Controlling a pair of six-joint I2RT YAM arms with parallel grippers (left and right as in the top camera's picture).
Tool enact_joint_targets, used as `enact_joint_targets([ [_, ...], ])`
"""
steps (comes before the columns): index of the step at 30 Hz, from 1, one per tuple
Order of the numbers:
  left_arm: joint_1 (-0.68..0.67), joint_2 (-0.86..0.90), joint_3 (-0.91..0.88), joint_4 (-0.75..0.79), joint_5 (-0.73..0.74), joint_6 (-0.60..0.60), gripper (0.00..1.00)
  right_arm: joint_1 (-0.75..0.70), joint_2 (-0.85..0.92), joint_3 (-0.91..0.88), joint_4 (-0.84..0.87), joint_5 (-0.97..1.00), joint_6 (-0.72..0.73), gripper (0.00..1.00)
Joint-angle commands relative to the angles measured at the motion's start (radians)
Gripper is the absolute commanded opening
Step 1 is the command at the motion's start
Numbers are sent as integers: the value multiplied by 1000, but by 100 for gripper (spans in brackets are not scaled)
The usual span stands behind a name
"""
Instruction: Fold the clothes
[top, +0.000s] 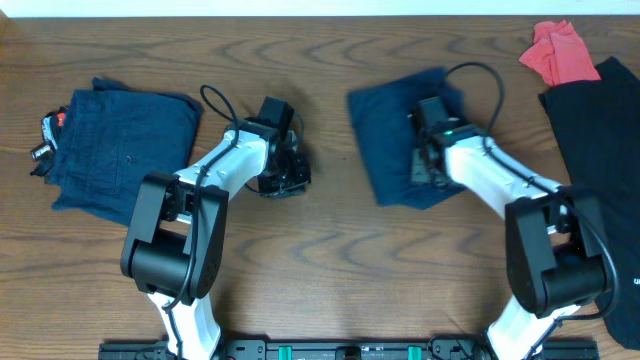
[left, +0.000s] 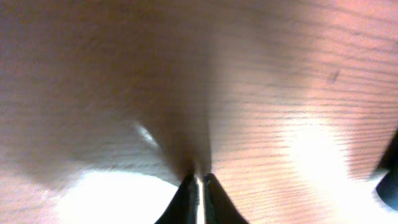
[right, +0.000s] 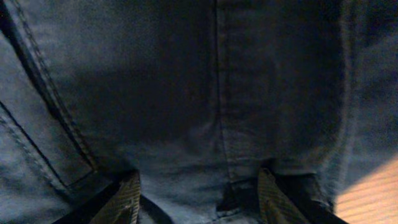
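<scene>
Two hands: left hand (left: 200, 186) clenched above table (left: 298, 74); right hand (right: 200, 198) released, atop navy shorts (right: 186, 87).

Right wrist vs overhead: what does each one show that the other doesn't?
Right wrist only: seam stitching on the navy garment, with the right gripper fingers spread over it. Overhead only: a folded navy pile at far left, a red cloth, a black garment, and the left gripper over bare table. Both: the navy garment under the right gripper, plus some wooden table.
</scene>
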Motion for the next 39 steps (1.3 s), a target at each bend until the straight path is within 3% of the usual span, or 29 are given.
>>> enact_joint_targets([
  [1, 0, -44, -4, 130, 8, 18, 28, -39, 30, 13, -15, 117, -37, 60],
  [3, 0, -66, -4, 295, 8, 18, 52, -38, 21, 19, -15, 85, -68, 60],
  [6, 0, -75, -4, 560, 8, 18, 62, -16, 7, 19, -23, 6, -93, 59],
  [10, -1, -75, -4, 708, 7, 8, 62, 38, 5, 19, -62, -136, -153, 59],
  [18, -1, -75, -4, 682, -3, 6, 62, 245, 5, 18, -242, -177, -265, 59],
  [30, -6, -69, -4, 778, -9, 68, 64, 499, 4, 18, -364, -225, -161, 59],
  [39, -39, 24, -4, 692, -11, 153, 64, 517, 3, 18, -344, -166, -75, 59],
])
